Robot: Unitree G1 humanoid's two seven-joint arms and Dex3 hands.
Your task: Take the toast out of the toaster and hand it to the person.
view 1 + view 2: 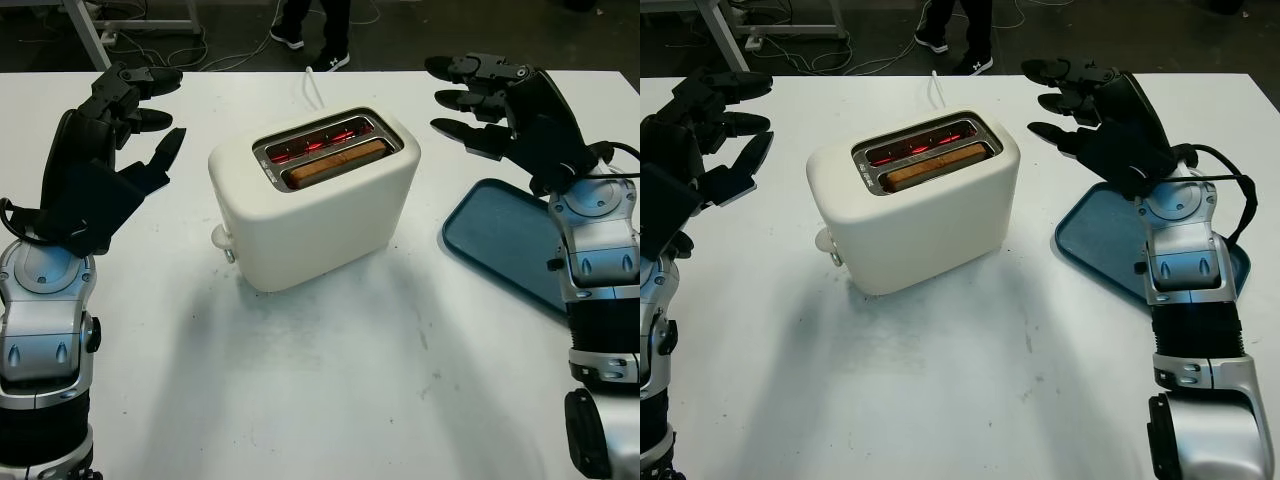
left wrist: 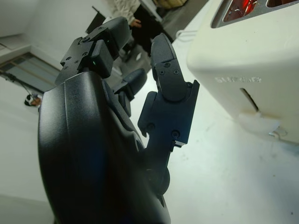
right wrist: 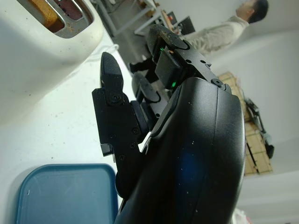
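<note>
1. Near the table's far edge, the toast sits in the front slot of the toaster.
2. Both the left hand and right hand hover open, flanking it.
3. Pinch the crust from above; avoid the glowing slots.

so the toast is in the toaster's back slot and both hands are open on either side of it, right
Not quite: the toast sits in the front slot of the toaster, nearer the robot, as the left eye view shows. The left hand and right hand are indeed open on either side.
</note>
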